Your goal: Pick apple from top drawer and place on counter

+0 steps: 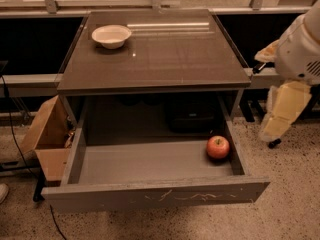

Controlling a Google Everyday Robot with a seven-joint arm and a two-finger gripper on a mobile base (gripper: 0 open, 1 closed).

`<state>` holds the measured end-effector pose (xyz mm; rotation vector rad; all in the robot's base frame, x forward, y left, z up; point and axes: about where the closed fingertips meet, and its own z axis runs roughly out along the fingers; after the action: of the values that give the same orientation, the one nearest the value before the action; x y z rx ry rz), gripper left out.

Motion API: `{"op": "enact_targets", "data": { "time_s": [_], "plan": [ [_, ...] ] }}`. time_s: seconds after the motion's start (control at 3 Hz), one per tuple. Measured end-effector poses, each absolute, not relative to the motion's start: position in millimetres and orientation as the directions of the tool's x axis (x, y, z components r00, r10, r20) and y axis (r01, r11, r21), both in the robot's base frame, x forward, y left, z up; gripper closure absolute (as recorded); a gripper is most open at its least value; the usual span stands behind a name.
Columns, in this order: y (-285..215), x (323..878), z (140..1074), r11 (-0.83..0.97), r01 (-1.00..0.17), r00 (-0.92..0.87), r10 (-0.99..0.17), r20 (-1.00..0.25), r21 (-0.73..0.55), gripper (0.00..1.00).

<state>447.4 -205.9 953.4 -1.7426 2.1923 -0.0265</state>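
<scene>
Drawer (150,194) sat open at lower centre, under the counter (170,59). Apple (218,147) was in its right end. Bowl (111,35) on counter, upper left. Box (50,134) left of drawer. Gripper (281,116) at right edge, outside drawer.

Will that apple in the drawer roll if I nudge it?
Probably: the apple is round, loose on the flat floor of the top drawer. Its glossy skin may slip. The claw hangs outside the drawer, beside the counter.
</scene>
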Motion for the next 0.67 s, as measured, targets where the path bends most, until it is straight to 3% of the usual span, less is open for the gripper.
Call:
{"op": "enact_targets", "data": {
  "time_s": [0.67],
  "plan": [
    [-167.4, 498.2, 856.7, 0.190, -0.967, -0.113, -0.916, -0.384, -0.167, 0.00]
  ]
}}
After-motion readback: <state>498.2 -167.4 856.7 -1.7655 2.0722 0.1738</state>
